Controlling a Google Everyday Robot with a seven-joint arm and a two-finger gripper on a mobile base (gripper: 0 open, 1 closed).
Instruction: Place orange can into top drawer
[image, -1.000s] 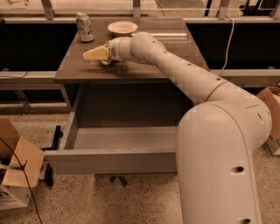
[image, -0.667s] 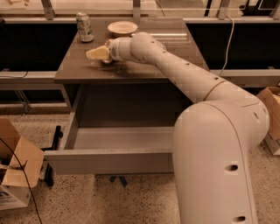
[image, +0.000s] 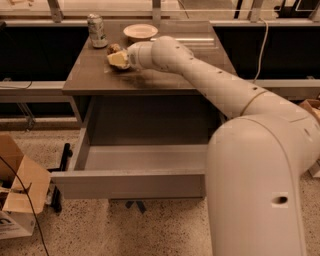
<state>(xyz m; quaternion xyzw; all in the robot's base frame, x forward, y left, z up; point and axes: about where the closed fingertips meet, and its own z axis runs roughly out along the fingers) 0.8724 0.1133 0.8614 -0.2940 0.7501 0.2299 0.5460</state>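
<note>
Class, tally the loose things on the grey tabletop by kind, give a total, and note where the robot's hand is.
Cans: 2 (orange can, silvery can)
Dishes: 1 (white dish)
Total: 3
The hand is low over the tabletop, right beside the orange can.

The orange can sat toward the back left of the tabletop, a small coppery-brown shape partly hidden behind the claw. The claw lay low just in front of it, and I couldn't tell whether they touched. Below, the top drawer stood pulled well out, wide, shallow and grey, its plain flat front facing the room.
</note>
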